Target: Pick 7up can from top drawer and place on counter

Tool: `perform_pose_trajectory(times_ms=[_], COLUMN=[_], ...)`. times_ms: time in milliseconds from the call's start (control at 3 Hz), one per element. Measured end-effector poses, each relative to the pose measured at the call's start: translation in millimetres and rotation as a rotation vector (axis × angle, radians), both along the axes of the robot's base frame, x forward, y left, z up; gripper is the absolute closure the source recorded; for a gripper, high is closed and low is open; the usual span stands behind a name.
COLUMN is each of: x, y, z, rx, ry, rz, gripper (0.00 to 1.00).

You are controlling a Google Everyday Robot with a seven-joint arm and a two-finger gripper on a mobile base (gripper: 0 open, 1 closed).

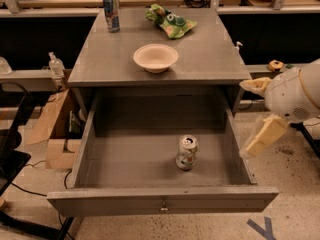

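The 7up can stands upright inside the open top drawer, right of its middle. The drawer is pulled out from under the grey counter. My gripper hangs at the right, just outside the drawer's right wall and above it, to the right of the can and clear of it. Its two cream fingers stand apart with nothing between them.
On the counter stand a white bowl, a tall slim blue-and-silver can at the back left and a green crumpled bag at the back. A cardboard box sits on the floor to the left. A small knob is on the drawer front.
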State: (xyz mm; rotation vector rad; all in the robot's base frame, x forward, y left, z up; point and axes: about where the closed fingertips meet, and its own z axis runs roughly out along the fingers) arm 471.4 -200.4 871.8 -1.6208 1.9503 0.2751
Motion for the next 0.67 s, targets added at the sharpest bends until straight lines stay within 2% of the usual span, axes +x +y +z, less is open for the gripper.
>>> perform_pose_trajectory(times_ms=[333, 667], x=[48, 85], y=[30, 58], z=[-41, -69], rx=[0.262, 0.437], ry=[-0.110, -0.185], rz=[0.043, 0.098], gripper=[0.00, 0.00])
